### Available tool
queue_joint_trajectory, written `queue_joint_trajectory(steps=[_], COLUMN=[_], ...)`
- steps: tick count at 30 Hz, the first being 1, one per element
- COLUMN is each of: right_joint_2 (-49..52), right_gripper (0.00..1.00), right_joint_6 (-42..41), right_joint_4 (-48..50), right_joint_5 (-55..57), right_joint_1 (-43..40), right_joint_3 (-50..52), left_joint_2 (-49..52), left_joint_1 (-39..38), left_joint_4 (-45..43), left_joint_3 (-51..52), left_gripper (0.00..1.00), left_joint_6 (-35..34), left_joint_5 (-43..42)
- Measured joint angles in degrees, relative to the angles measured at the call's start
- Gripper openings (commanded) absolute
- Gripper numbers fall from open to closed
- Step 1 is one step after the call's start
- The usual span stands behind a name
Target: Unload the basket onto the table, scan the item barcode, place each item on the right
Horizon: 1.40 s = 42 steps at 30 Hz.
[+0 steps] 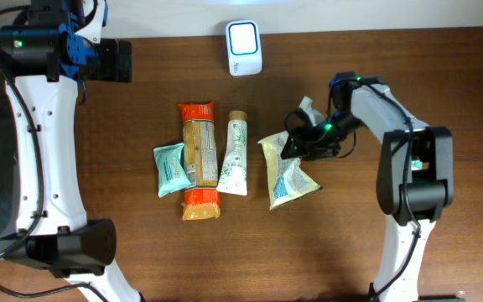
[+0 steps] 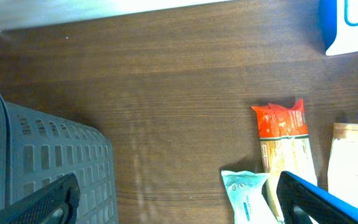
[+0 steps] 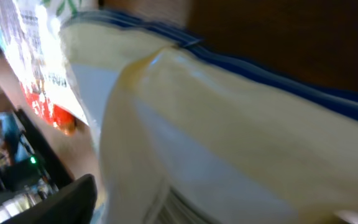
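Observation:
A cream and blue pouch (image 1: 290, 174) lies on the table right of the row of items. My right gripper (image 1: 295, 144) is at the pouch's upper edge. In the right wrist view the blurred pouch (image 3: 229, 124) fills the frame and lies in the wide gap of my right gripper (image 3: 216, 208), which is open. One dark fingertip (image 3: 70, 198) shows beside the pouch. No barcode reads clearly. The white scanner (image 1: 243, 47) with a blue face stands at the back edge. My left gripper (image 1: 122, 60) hovers open and empty at the back left, seen again as the left gripper (image 2: 179, 208).
A teal wipes packet (image 1: 170, 168), an orange-ended cracker pack (image 1: 199, 159) and a white tube (image 1: 235, 155) lie side by side in the middle. A grey basket (image 2: 42, 162) stands at the left edge. A small white packet (image 1: 309, 107) peeks out behind the right arm.

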<state>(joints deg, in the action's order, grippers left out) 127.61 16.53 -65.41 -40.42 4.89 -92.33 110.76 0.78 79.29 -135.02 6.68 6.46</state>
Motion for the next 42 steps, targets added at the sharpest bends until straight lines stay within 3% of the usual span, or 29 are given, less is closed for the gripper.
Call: queue_joint_trajectory(steps=[2,7,10,12,14,21,24,28,30,32,36,38,41,42], right_joint_2=[0.0,0.0,0.0,-0.2,-0.5,-0.6,-0.6,-1.1,-2.3,-6.8,-14.5,-19.7,-30.9,-32.9], right_gripper=[0.08,0.04,0.05,0.14,0.13,0.23,0.38,0.56,0.6,0.63,0.73,0.79,0.86,0.98], right_joint_6=[-0.1,-0.2,1.5,2.1,2.5,11.2,12.2,5.9,1.0,-6.6,-11.0,-12.6,-17.4,-18.9], right_joint_4=[1.4,2.1,-3.7,-8.2,-10.5,-14.5,-14.6,-15.3,-16.3,-17.6,-23.2,-26.6,-20.3,-16.9], right_joint_5=[-0.6,-1.2,1.9,6.8,11.0,29.1,32.8,32.9,32.2,28.2,20.9,21.5,22.9,22.4], right_joint_1=[1.2,1.7,1.7,1.8,2.0,12.4,15.8,14.2,12.4,6.8,-2.1,-2.9,-8.3,-9.8], right_joint_3=[0.7,0.4,-7.4,-14.9,-18.5,-20.0,-20.0,-24.2,-27.1,-30.3,-30.6,-29.5,-17.1,-12.3], left_joint_2=[0.0,0.0,0.0,0.0,0.0,0.0,0.0,0.0,0.0,0.0,0.0,0.0,0.0,0.0], left_joint_1=[0.0,0.0,0.0,0.0,0.0,0.0,0.0,0.0,0.0,0.0,0.0,0.0,0.0,0.0], left_joint_4=[0.0,0.0,0.0,0.1,0.0,0.0,0.0,0.0,0.0,0.0,0.0,0.0,0.0,0.1], left_joint_3=[0.0,0.0,0.0,0.0,0.0,0.0,0.0,0.0,0.0,0.0,0.0,0.0,0.0,0.0], left_gripper=[0.99,0.99,0.99,0.99,0.99,0.99,0.99,0.99,0.99,0.99,0.99,0.99,0.99,0.99], left_joint_6=[0.0,0.0,0.0,0.0,0.0,0.0,0.0,0.0,0.0,0.0,0.0,0.0,0.0,0.0], left_joint_5=[0.0,0.0,0.0,0.0,0.0,0.0,0.0,0.0,0.0,0.0,0.0,0.0,0.0,0.0])
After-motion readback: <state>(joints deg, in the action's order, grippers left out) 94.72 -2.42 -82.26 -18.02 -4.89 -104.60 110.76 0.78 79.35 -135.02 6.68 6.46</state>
